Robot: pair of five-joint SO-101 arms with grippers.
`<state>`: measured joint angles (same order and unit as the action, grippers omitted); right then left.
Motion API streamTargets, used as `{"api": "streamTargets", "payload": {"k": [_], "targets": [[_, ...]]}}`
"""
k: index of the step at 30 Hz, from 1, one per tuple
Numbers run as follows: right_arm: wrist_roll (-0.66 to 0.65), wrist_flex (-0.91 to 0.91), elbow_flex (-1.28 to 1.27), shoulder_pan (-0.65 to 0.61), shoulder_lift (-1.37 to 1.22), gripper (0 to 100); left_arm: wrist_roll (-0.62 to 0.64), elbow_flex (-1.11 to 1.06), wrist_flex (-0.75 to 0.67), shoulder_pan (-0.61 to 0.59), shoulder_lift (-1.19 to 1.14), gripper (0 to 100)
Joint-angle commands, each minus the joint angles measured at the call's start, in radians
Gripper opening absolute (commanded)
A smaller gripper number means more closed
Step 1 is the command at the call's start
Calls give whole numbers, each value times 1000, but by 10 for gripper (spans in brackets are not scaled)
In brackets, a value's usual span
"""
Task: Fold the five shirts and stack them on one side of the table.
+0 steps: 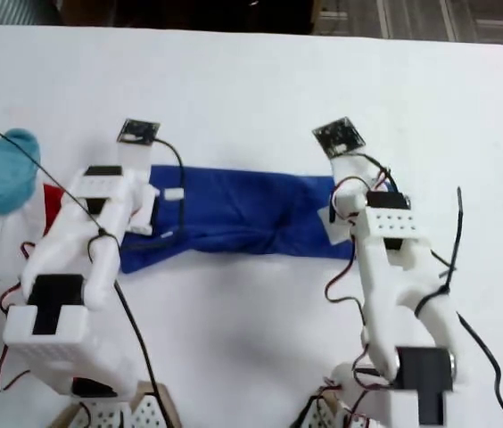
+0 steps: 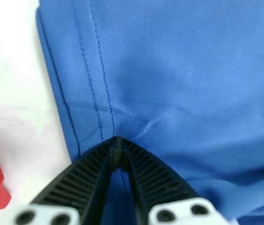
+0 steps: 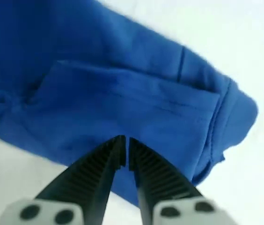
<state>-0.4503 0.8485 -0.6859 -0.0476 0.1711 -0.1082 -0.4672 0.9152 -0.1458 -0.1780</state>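
Left jaws clamp the blue shirt (image 1: pixel 243 214) at 9 o'clock; right jaws hover over it at 3. Its length spans between.

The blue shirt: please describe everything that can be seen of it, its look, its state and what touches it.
The blue shirt is soft, plain blue cloth with stitched hems. It lies folded into a long, wrinkled band across the middle of the white table. The left pincer is shut on one end, beside a double seam. The right pincer hovers nearly shut over the other end, where a folded layer shows.
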Motion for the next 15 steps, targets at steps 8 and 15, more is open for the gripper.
{"api": "streamTargets", "payload": {"k": [8, 15], "targets": [[49, 163, 155, -28, -239, 21, 8, -1, -23, -6, 5, 26], [54, 225, 155, 25, -231, 21, 8, -1, -23, -6, 5, 26]]}}
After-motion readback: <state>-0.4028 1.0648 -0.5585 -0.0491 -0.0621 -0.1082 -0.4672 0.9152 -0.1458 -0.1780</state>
